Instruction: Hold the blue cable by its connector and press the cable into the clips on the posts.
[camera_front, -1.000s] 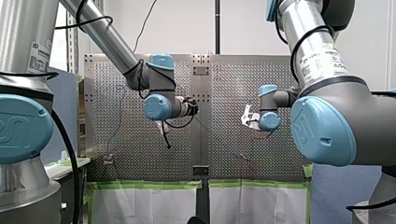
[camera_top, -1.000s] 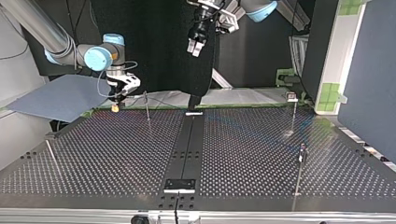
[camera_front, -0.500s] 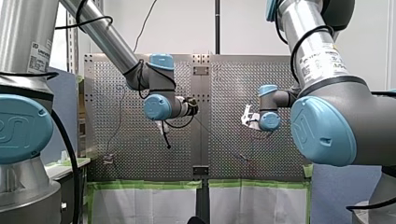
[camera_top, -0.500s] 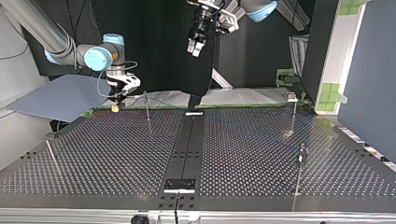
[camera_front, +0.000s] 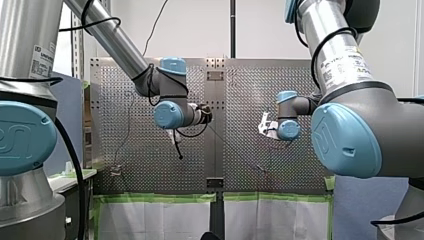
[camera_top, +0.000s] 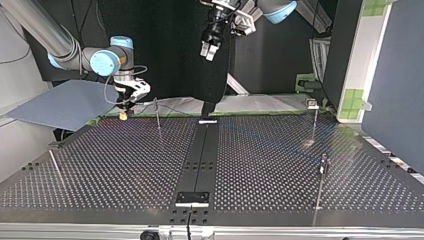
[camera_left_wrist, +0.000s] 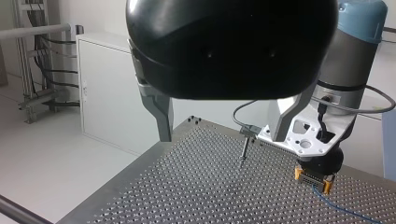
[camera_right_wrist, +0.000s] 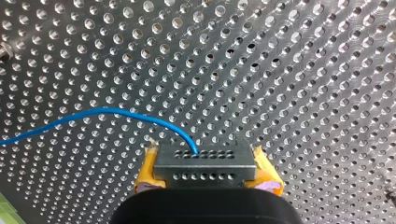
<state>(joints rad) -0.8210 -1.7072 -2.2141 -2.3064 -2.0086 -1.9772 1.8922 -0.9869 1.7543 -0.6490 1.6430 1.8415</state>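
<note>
- Reading the labels first, you will find a white sticker on my left arm's upper tube in the front view. A second label with a yellow mark sits on my right arm's tube. The print on both is too small to make out.
- Connector: a grey rectangular block whose face carries two rows of small round holes. You see it in the right wrist view, just above the perforated table.
- My right gripper: clamped on the connector, with yellow pads pressed against both of its ends.
- Blue cable: thin and bright blue. It leaves the connector's upper row of holes, arcs upward, then runs off sideways over the table's holes. In the left wrist view you can follow a stretch of it trailing from under my right gripper.
- Position: in the top view my right gripper hangs at the table's far edge, at the view's left.
- Post: a slim metal rod with a clip on top. It stands upright near my right gripper but does not touch it, and no cable lies in the clip.
- My left gripper: black body with metal fingers spread wide and nothing between them. It is held high above the table, well apart from the cable.
</note>
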